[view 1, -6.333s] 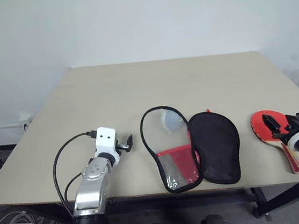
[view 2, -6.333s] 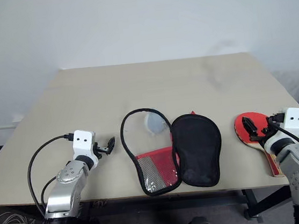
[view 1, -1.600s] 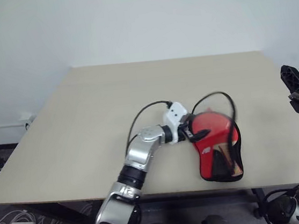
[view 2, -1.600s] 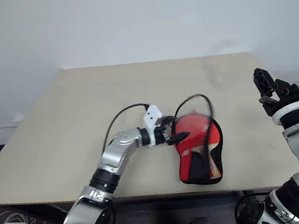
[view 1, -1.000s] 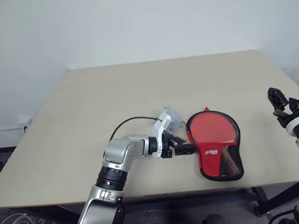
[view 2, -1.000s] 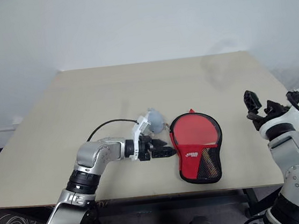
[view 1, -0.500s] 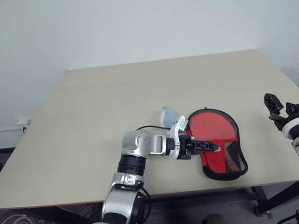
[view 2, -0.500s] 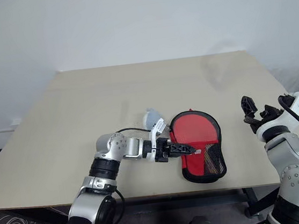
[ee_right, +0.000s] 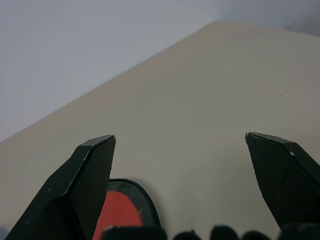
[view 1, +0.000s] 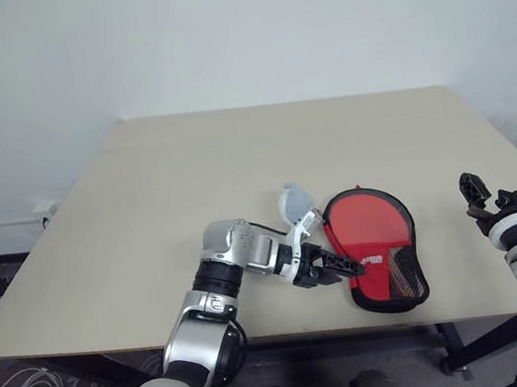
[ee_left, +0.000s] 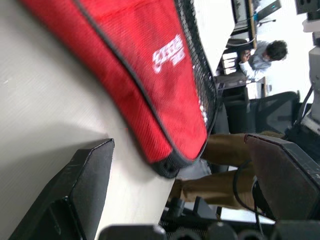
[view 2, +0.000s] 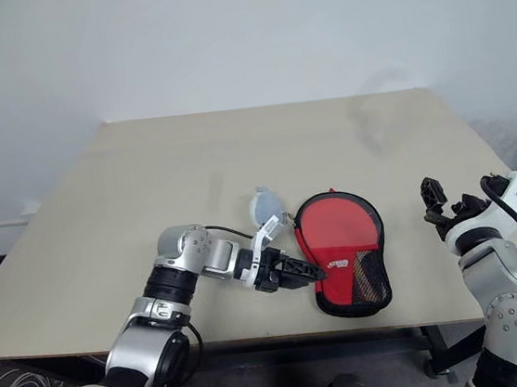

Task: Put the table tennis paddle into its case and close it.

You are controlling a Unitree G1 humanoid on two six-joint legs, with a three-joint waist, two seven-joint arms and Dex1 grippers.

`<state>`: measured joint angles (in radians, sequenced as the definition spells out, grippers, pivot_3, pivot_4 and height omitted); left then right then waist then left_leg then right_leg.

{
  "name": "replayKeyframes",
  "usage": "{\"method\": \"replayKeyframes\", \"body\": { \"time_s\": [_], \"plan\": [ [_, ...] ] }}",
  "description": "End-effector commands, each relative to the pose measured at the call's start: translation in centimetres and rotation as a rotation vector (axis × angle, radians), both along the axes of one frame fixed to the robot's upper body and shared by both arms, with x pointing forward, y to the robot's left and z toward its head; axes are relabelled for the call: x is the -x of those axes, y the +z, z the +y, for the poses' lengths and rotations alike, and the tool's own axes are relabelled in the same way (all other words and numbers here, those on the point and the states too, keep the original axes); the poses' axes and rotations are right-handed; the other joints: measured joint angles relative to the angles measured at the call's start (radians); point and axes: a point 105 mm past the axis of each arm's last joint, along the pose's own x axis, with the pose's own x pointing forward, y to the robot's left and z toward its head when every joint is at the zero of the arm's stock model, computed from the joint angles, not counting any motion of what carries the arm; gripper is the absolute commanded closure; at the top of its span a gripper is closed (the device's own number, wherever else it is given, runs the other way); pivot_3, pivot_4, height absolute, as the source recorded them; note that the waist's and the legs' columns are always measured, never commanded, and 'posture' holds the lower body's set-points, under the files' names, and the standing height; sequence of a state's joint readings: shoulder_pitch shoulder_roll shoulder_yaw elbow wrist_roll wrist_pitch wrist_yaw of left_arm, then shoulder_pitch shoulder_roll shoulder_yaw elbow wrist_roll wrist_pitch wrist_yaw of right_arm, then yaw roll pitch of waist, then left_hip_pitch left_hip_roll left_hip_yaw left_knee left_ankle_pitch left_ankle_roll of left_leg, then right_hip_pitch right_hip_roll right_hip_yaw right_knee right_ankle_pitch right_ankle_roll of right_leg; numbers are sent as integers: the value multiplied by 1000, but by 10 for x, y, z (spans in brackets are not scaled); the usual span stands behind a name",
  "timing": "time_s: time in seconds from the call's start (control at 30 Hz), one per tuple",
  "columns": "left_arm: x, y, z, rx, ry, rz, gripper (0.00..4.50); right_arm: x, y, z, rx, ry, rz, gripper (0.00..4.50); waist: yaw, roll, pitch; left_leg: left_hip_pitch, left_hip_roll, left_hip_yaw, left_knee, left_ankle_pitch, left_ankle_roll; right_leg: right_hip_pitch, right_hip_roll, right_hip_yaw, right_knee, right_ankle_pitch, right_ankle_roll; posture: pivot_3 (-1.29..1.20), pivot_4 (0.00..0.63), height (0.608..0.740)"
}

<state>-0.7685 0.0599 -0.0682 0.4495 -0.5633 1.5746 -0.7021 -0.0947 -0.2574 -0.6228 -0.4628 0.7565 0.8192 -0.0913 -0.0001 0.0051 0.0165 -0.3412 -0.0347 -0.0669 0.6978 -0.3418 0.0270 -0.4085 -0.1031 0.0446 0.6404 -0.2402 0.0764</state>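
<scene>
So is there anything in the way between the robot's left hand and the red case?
No, nothing visible. The left hand, open, sits right at the near left edge of the case on the table. The small pale lump lies off to the side, behind the hand.

- The case (view 1: 373, 246) carries a white logo (ee_left: 169, 51) on its red outer face near the narrow, near end; its letters are too blurred to read.
- No other text is legible.
</scene>
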Motion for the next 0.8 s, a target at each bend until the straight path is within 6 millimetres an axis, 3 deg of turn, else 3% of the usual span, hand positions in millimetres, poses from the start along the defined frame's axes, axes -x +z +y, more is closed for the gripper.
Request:
{"method": "replayKeyframes", "body": {
  "time_s": [0.03,0.33,0.67,0.8],
  "plan": [
    [-9,12,-2,-2,26,-37,0,0,18,1,25,1,-70,9,0,0,0,0,0,0,0,0,0,0,0,0,0,0,0,0,0,716],
    [6,13,-41,12,-32,32,0,-4,15,2,30,3,-61,9,8,0,0,0,-1,0,1,0,0,1,-1,0,-1,0,0,0,0,716],
    [25,2,-47,-70,-159,38,0,-6,9,9,2,-12,-63,9,3,0,0,0,0,0,0,0,0,0,0,0,0,0,0,0,0,716],
    [24,1,-49,-72,-148,43,911,-4,10,6,5,-22,-65,0,3,0,0,0,-1,0,0,0,0,0,-1,0,-1,0,0,0,0,716]
  ]
}}
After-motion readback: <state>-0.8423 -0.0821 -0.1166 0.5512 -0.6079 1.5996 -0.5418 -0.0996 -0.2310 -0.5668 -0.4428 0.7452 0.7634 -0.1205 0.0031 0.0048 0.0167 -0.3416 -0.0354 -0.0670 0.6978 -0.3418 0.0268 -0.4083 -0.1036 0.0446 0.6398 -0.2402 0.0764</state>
